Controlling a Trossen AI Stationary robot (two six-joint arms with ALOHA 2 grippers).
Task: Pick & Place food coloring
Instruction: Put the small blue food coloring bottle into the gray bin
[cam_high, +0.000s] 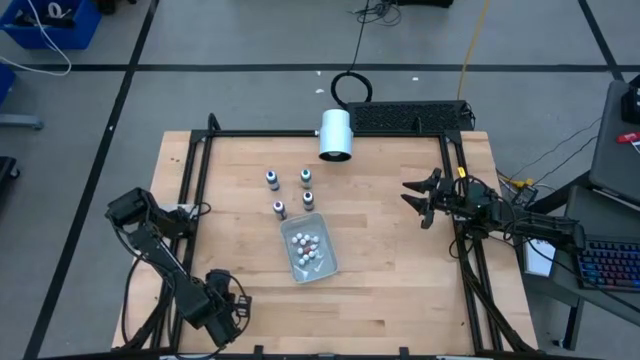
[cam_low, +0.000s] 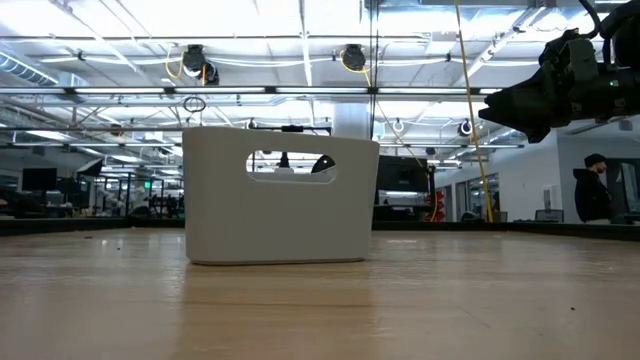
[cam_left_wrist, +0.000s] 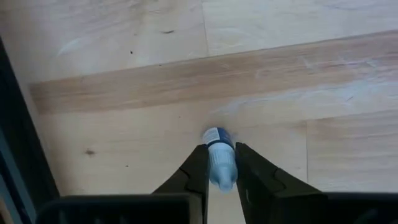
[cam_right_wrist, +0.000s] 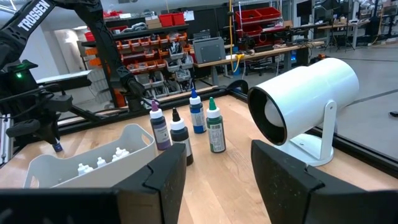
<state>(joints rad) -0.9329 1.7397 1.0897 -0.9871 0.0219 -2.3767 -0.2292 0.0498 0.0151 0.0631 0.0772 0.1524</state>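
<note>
My left tool (cam_left_wrist: 221, 171) is pinching one food coloring bottle (cam_left_wrist: 219, 163), blue-labelled body pointing away from the wrist, pale cap betw. the two fingers. High view puts that tool (cam_high: 222, 312) at the near-left corner of the bench (cam_high: 400, 270), well apart from the rest. Whether the bottle is lifted or resting on the wood, can't tell.

My right tool (cam_high: 420, 198) waits over the right side of the bench, fingers spread, nothing in it.

Progress, my read: well along. One bottle in hand, not placed yet. Four more bottles still stand upright on the bench: (cam_high: 272, 179), (cam_high: 306, 177), (cam_high: 308, 199), (cam_high: 279, 209), grouped just beyond the white tray (cam_high: 327, 262). The tray (cam_right_wrist: 140, 138) holds small bottles with white caps (cam_high: 305, 244), as far as I can see. So if the tray is the target, several delivered so far & only part of it left to do.

Looks of the bottles, right wrist view: slim, upright, pointed dropper caps. One purple body (cam_right_wrist: 160, 129), one dark w/ black cap (cam_right_wrist: 180, 138), one blue (cam_right_wrist: 197, 113), one green w/ a label (cam_right_wrist: 215, 129). Close together, not touching as far as I can tell. White cylinder lamp (cam_right_wrist: 305, 99) stands beside them
</note>
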